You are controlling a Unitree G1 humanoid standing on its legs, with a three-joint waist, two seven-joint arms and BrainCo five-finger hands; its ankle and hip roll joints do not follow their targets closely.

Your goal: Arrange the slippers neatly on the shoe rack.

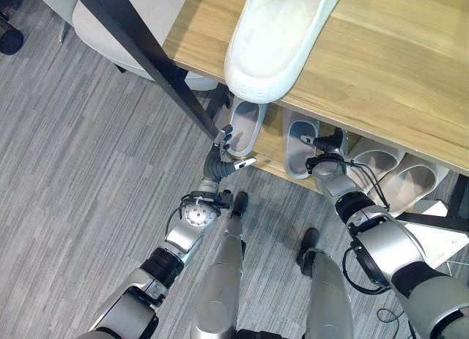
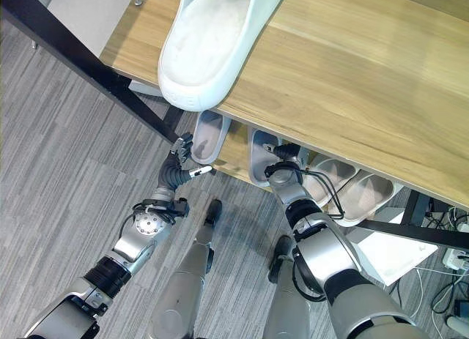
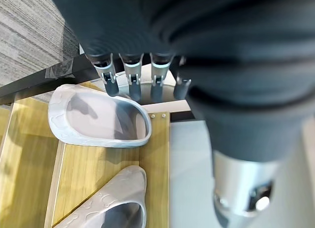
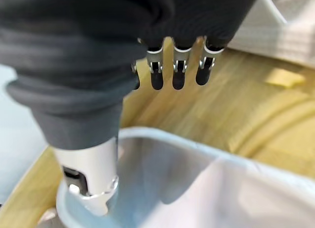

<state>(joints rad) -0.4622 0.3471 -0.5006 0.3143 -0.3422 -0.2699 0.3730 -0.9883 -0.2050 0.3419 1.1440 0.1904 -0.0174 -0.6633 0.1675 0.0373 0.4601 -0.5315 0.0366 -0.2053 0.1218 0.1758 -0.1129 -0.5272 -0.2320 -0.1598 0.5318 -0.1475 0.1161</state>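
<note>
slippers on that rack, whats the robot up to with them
The robot is tidying slippers on a wooden shoe rack. Its left hand reaches to the heel of the leftmost grey slipper on the lower shelf, fingers straight. Its right hand is at the next grey slipper, thumb inside its opening and fingers straight. Two more slippers sit further right on that shelf, and a white slipper lies on the top shelf, heel over the edge.

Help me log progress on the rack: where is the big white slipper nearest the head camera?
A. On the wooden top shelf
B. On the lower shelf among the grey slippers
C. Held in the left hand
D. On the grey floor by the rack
A: the white slipper lies on the top shelf, above the grey slippers on the lower shelf.
</note>
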